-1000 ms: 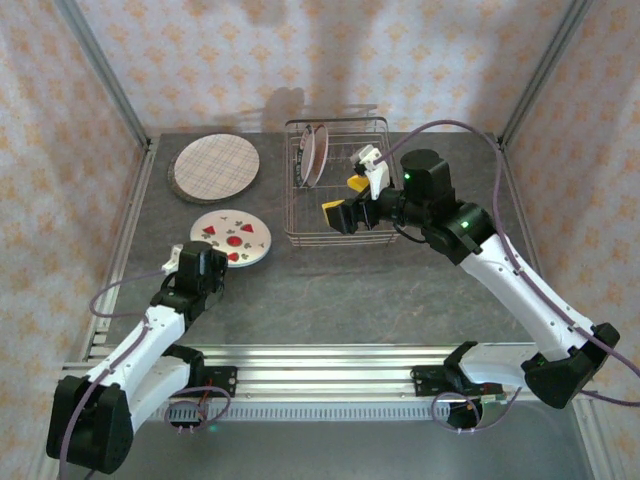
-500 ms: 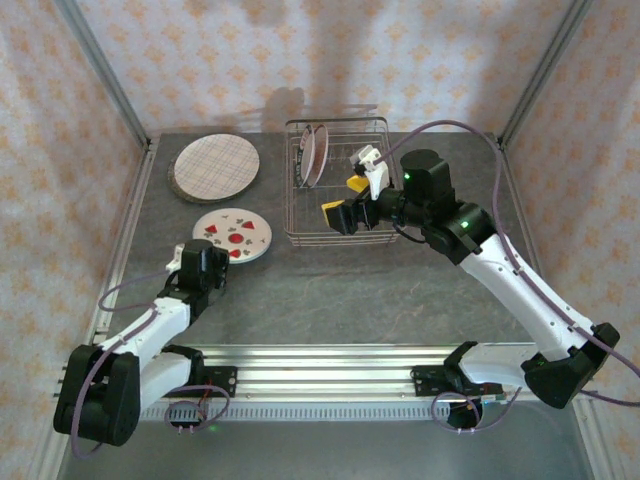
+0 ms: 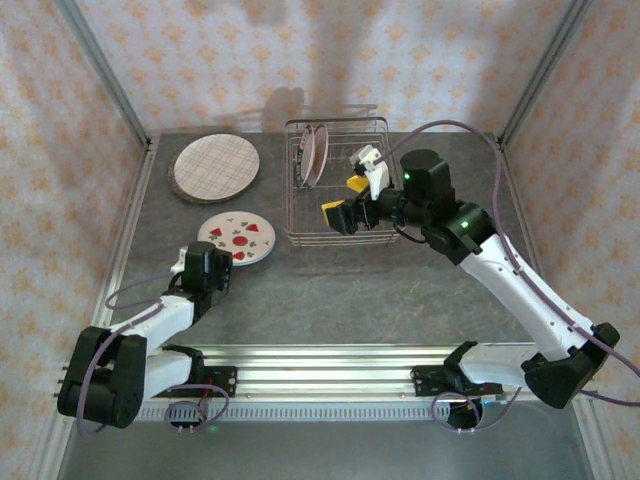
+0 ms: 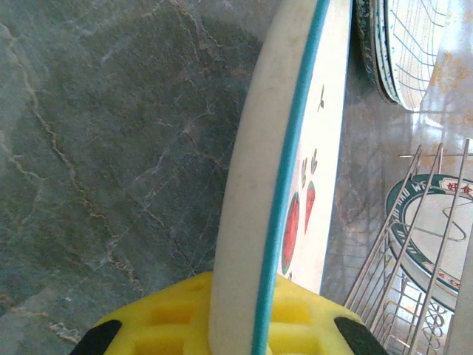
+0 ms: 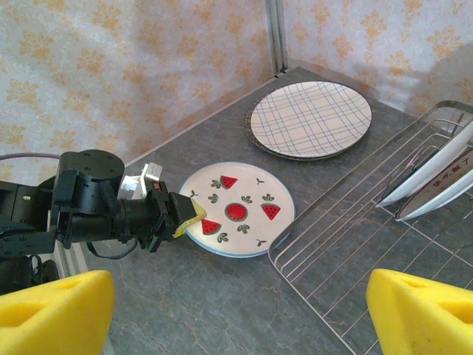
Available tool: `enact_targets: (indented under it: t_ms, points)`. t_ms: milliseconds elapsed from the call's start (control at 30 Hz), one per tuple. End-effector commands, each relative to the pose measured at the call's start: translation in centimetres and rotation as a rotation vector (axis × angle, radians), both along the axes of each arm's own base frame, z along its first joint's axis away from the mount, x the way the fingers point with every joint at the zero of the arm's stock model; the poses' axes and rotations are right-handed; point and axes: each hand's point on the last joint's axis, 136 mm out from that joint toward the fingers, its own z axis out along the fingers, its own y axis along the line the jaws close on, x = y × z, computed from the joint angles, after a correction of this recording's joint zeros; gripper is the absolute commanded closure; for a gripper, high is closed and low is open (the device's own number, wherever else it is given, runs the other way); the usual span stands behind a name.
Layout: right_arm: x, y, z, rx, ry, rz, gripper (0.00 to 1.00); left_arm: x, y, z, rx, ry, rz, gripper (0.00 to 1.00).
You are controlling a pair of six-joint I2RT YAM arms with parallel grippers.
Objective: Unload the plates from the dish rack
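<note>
Nearest, in the lower left of the top view, the left claw [image 3: 222, 262] is pressed together on the near rim of the watermelon-print plate [image 3: 238, 238]. In the left wrist view the teal-edged rim sits between the yellow pads [image 4: 159, 325]. That plate's right edge lies just beside the near left corner of the dish rack [image 3: 310, 238], apart from it. From the plate across to the right arm, the grey surface [image 3: 330, 300] lies bare in a wide strip along the near rail. Farther in, the right claw [image 3: 345, 200] hangs spread over the rack's near half, pinching nothing, with bare wire beneath it. Two plates [image 3: 314, 155] stand leaning in the rack's far left corner. Left of the rack, well apart, the plaid plate [image 3: 216, 167] lies flat on another plate near the far left edge, close to the corner post.
</note>
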Motion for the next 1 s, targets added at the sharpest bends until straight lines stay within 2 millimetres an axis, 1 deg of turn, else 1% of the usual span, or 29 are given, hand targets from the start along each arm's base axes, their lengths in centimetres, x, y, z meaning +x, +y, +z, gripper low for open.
enact_targets:
  t_ms: [0,400,433,500,700,800,933,967]
  points:
    - [-0.4,0.1,0.9,0.026,-0.017,0.011,0.12,2.3,0.0,3.4,-0.034,-0.163,0.016,1.0]
    - [-0.4,0.3,1.1,0.037,-0.017,0.017,0.12,1.8,-0.3,1.0,-0.038,-0.092,-0.004,1.0]
    - [-0.3,0.3,1.2,0.038,-0.019,0.016,0.11,1.7,-0.4,0.7,-0.038,-0.083,-0.006,0.98]
    - [-0.3,0.3,1.2,0.037,-0.021,0.015,0.11,1.6,-0.4,0.4,-0.036,-0.074,-0.009,0.92]
    - [0.0,0.4,1.2,0.029,-0.021,0.006,0.11,1.5,-0.5,-0.2,-0.034,-0.055,-0.015,0.81]
    - [0.1,0.4,1.2,0.027,-0.021,0.004,0.11,1.3,-0.4,-0.6,-0.033,-0.037,-0.015,0.73]
    - [0.3,0.4,1.1,0.024,-0.019,-0.001,0.11,0.8,-0.4,-1.1,-0.027,-0.011,-0.016,0.66]
    - [0.3,0.4,1.1,0.022,-0.018,-0.001,0.11,0.8,-0.3,-1.2,-0.025,-0.006,-0.014,0.65]
